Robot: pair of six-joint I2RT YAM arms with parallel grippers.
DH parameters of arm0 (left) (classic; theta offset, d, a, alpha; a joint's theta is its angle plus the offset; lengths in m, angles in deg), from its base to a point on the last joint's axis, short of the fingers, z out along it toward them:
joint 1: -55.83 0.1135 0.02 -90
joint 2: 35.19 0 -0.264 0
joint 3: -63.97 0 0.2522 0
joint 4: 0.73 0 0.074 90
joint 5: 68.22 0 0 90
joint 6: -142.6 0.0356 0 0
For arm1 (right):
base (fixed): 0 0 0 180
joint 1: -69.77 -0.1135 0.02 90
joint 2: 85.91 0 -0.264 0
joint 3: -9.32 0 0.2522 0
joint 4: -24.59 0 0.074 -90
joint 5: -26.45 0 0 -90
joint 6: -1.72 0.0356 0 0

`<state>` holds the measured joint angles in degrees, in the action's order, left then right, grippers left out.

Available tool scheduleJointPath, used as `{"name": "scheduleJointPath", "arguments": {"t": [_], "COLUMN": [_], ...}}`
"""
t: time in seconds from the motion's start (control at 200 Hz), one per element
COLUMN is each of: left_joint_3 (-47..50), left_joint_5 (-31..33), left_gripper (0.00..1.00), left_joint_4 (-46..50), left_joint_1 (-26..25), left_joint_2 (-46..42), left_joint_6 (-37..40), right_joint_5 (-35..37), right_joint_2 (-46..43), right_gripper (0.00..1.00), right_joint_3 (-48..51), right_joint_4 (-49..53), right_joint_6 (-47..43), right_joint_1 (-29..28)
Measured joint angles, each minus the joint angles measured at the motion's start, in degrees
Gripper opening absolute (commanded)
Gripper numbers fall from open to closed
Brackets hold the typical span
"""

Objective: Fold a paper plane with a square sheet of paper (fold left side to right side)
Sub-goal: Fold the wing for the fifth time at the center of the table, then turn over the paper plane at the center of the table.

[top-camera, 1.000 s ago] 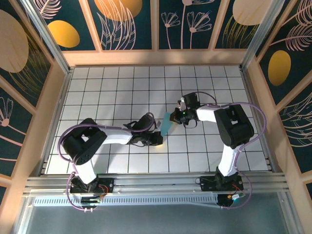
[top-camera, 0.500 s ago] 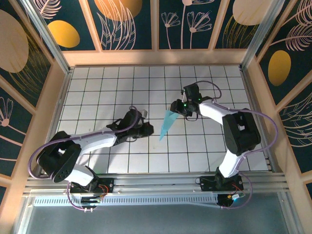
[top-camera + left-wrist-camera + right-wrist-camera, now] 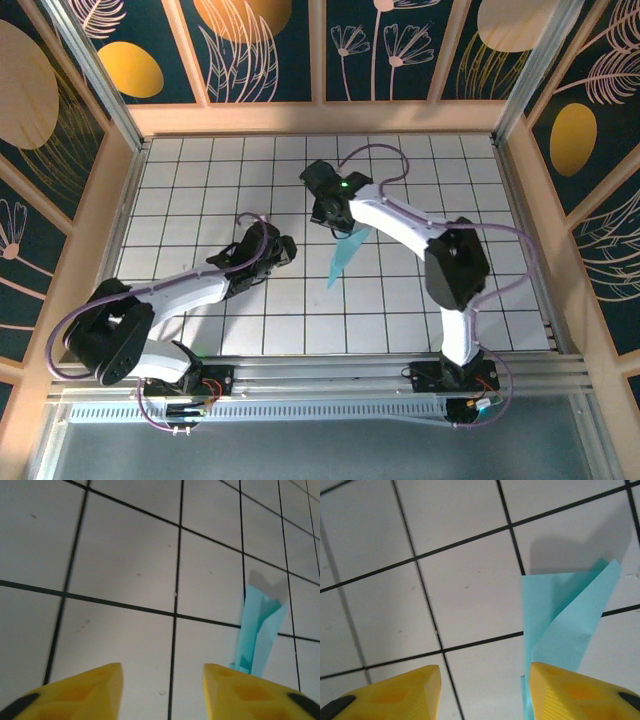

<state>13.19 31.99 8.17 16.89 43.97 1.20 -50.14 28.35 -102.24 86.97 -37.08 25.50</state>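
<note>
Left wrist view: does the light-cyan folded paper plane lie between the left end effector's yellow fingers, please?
No, the light-cyan paper plane lies on the tiles beyond one yellow finger, with bare tile between the fingers.

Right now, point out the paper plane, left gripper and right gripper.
paper plane [image 3: 343,258]: top external view, middle of the dart.
left gripper [image 3: 161,675]: left wrist view, midway between its fingertips.
right gripper [image 3: 484,675]: right wrist view, midway between its fingertips.
</note>
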Motion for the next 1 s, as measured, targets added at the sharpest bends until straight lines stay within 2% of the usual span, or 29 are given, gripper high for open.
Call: {"name": "scheduleJointPath", "arguments": {"t": [0.135,0.305,0.571,1.001], "left_joint_3": [2.23,4.59,5.55,5.57], "left_joint_5": [2.49,3.69,3.87,3.87], "left_gripper": [0.54,0.55,0.56,0.56], "left_joint_4": [0.17,0.17,0.22,0.22], "left_joint_1": [0.0,0.0,0.0,0.0], "left_joint_2": [-3.54,-5.57,-5.73,-5.73], "left_joint_6": [-0.09,-0.11,-0.11,-0.11], "right_joint_5": [4.2,6.78,7.8,7.41], "right_joint_2": [7.82,12.63,14.12,14.27], "right_gripper": [0.49,0.45,0.37,0.32], "right_joint_3": [-5.81,-8.61,-8.98,-6.82], "right_joint_4": [7.52,13.29,15.91,14.99], "right_joint_6": [2.32,3.8,4.87,4.9], "right_joint_1": [-1.55,-2.54,-2.62,-2.62]}}
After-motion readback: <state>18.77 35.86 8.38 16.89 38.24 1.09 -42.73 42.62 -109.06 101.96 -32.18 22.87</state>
